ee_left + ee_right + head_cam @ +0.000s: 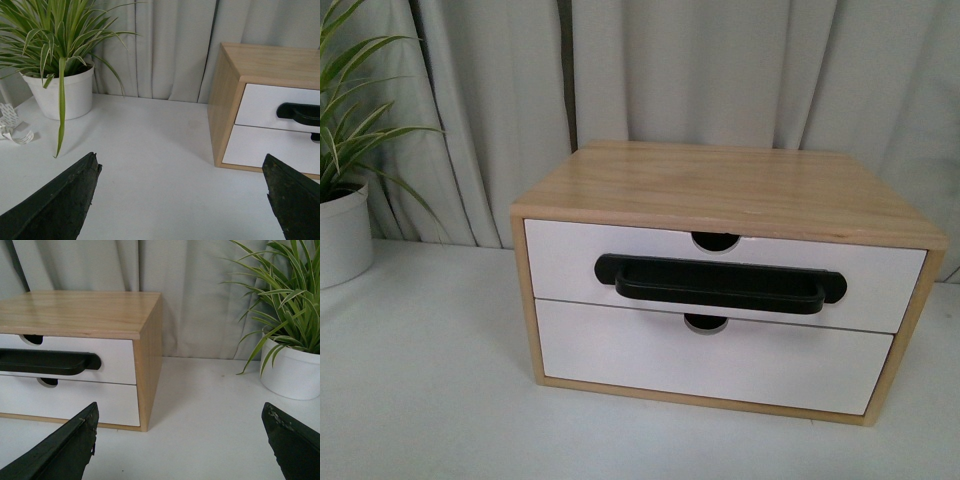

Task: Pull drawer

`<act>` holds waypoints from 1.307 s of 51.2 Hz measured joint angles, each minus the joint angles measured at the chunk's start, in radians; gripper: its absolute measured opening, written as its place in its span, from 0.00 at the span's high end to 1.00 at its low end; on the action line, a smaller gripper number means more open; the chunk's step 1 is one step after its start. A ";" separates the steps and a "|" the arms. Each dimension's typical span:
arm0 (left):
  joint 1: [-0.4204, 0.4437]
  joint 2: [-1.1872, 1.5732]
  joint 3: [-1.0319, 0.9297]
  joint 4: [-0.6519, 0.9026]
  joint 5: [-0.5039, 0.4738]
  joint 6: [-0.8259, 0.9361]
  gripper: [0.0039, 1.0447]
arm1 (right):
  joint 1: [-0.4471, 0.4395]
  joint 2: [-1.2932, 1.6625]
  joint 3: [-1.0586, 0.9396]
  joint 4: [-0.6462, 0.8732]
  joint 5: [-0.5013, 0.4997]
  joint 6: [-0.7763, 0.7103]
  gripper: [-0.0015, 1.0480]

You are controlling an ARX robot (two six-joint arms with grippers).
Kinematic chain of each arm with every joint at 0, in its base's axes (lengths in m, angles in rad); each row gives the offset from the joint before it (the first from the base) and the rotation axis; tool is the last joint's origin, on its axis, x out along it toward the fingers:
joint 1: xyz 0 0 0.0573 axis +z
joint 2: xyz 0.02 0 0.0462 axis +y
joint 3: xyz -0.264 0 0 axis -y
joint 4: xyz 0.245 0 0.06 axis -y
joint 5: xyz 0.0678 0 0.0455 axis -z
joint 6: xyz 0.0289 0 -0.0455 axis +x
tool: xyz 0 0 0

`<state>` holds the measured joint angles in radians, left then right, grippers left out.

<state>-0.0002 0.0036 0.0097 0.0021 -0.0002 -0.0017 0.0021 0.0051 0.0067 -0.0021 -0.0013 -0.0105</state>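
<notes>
Nothing is being pulled yet: the drawer point(570, 265) is sitting flush in the top of the cabinet point(720, 185), its handle point(720, 283) untouched. The left gripper point(181, 165) and right gripper point(180, 410) are hanging wide open and empty, short of the cabinet.

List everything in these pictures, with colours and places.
cabinet: one, light wood, middle of table.
drawer: one, white front, upper slot, looks shut.
handle: one, black bar, on the drawer.
lower drawer front: one, plain white, underneath.
left plant: one, green, white pot, left of cabinet.
right plant: one, green, white pot, right of cabinet.
paper scraps: few, white, by left plant.
curtain: pale grey, behind.
table: one, white.
left end effector: one, black, open.
right end effector: one, black, open.
</notes>
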 joint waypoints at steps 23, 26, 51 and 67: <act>-0.009 0.002 0.000 0.005 -0.016 0.006 0.05 | 0.000 0.000 0.000 0.000 0.000 0.000 0.09; -0.083 0.024 -0.001 0.079 -0.248 0.060 0.05 | -0.024 0.058 0.043 -0.113 -0.109 -0.037 0.09; -0.164 0.563 0.211 0.179 0.150 0.589 0.05 | -0.100 0.669 0.369 -0.280 -0.522 -0.485 0.09; -0.180 0.904 0.453 -0.026 0.362 0.957 0.05 | -0.076 0.890 0.535 -0.369 -0.558 -0.748 0.09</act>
<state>-0.1802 0.9081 0.4629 -0.0238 0.3622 0.9554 -0.0734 0.8951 0.5415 -0.3714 -0.5594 -0.7582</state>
